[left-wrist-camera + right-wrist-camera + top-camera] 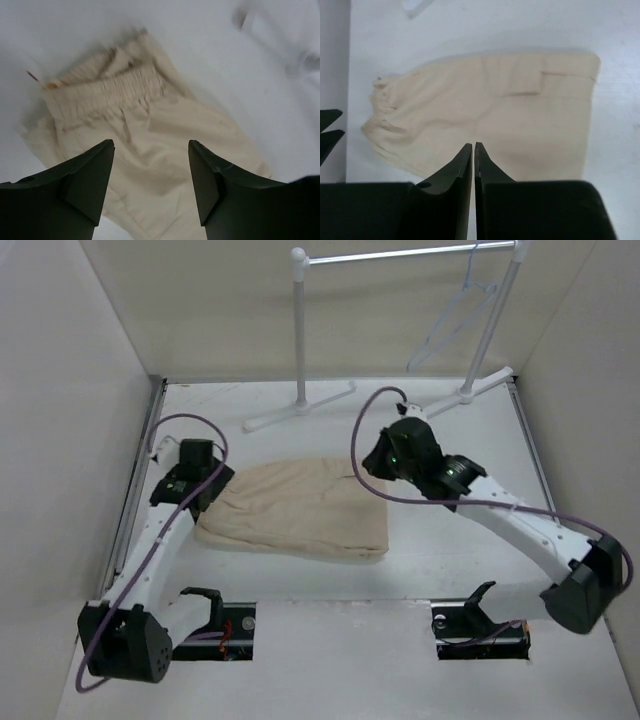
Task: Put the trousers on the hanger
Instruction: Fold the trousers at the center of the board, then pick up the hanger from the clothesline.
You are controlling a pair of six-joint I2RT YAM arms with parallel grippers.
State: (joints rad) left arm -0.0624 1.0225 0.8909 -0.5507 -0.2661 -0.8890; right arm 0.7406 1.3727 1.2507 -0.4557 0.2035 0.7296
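Although the white tabletop point(450, 570) is walled on the left, right and far sides, bare surface runs all round the folded beige cloth trousers point(295, 508), widest on their right.

One pair of trousers lies flat near the middle of the tabletop, and one arm stands on each side of it. The left gripper point(150, 185) hangs at the trousers' left end, its dark fingers point(90, 185) partly open with nothing between them. The right gripper point(473, 165) hovers off the trousers' far right corner, its fingers pressed together and empty.

Both wrist views show the gathered elastic waistband point(107, 92) at that end, rumpled and bunched. Only the right wrist view shows a stitched pocket flap point(565, 75) near the opposite end.

Beyond the trousers, and clear only from the top camera, stands one thick white tubular garment rail point(299, 340) with two posts. One thin whitish triangular hanger point(437, 328) hangs by its hook near the bar's right end, well apart from the trousers and from both grippers.
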